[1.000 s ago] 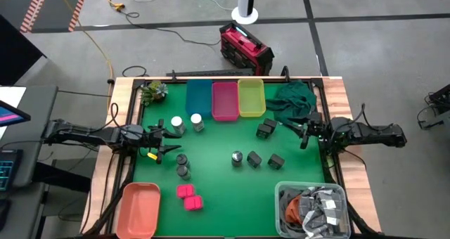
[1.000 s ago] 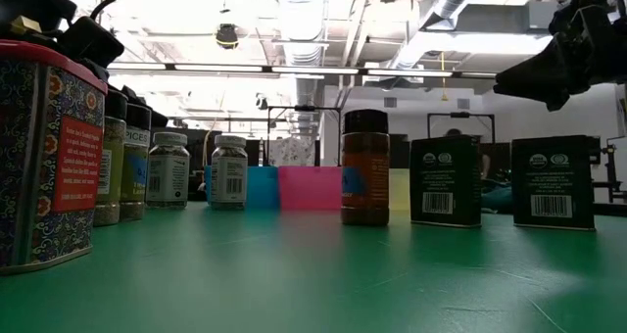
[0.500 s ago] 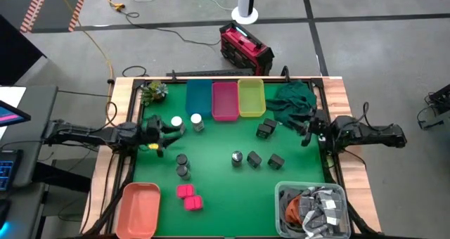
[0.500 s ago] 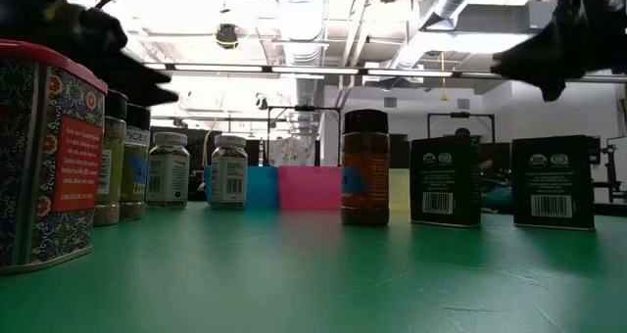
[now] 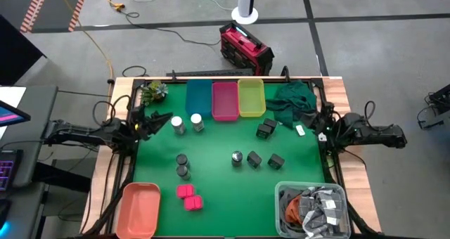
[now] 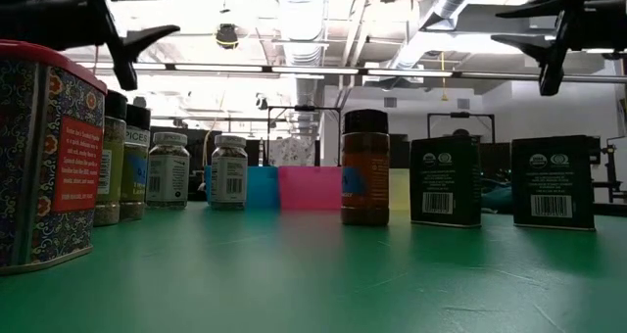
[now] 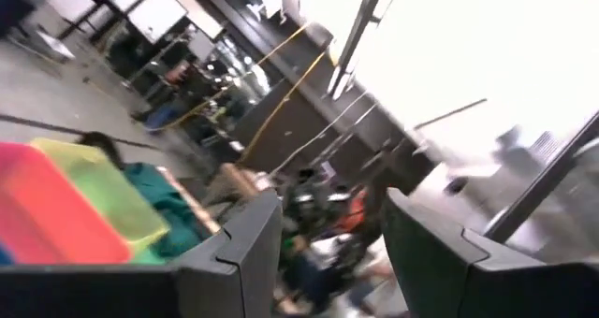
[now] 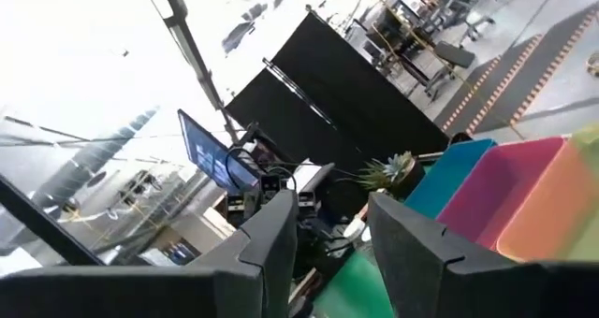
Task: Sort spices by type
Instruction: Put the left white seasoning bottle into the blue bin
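left gripper point(image 5: 153, 119): spread, empty, raised high above the table
right gripper point(image 5: 315, 124): spread, empty, raised high by the green cloth
risk: if you swing in low, you'll probably tip a jar

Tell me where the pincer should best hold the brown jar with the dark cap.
Probably from straight above, closing on the sides just under the cap. The brown jar stands upright, alone, with the nearest black box apart from it, so both sides seem free.
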You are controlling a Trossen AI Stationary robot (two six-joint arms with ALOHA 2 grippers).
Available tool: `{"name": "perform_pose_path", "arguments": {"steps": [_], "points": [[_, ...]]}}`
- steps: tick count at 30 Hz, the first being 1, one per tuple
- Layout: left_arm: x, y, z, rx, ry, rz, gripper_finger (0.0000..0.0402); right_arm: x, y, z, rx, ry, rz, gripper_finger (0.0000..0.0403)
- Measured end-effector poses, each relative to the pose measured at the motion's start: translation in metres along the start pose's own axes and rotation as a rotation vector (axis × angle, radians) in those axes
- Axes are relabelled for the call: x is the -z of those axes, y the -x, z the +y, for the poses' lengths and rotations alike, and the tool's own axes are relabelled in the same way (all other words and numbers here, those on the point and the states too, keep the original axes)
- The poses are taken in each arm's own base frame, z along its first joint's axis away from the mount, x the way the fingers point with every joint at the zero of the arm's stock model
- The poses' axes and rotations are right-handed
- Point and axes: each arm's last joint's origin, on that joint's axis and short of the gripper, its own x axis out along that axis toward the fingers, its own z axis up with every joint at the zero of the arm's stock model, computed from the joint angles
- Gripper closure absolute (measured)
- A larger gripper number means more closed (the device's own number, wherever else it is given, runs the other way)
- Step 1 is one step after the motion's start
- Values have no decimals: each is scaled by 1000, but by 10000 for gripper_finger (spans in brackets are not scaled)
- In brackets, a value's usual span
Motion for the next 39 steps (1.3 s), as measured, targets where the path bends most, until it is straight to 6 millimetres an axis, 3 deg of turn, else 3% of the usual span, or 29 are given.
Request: {"name": "perform_pose_path", "arguments": {"steps": [14, 20, 25, 30, 34, 39], "points": [[-2, 0, 1, -32, 184, -43, 228, 0, 0, -2, 18, -159, -5, 241], [-8, -8, -9, -75, 183, 14, 228, -6, -10, 11, 32, -135, 19, 261], [-30, -18, -31, -249, -15, 217, 228, -19, -36, 38, 103, 22, 55, 284], [-62, -20, -55, -410, -182, 351, 228, -31, -68, 63, 241, 213, 155, 277], [-79, -25, -68, -536, -243, 430, 227, -37, -93, 75, 351, 317, 269, 246], [-75, -46, -69, -658, -286, 556, 207, -40, -121, 79, 409, 405, 449, 179]]}}
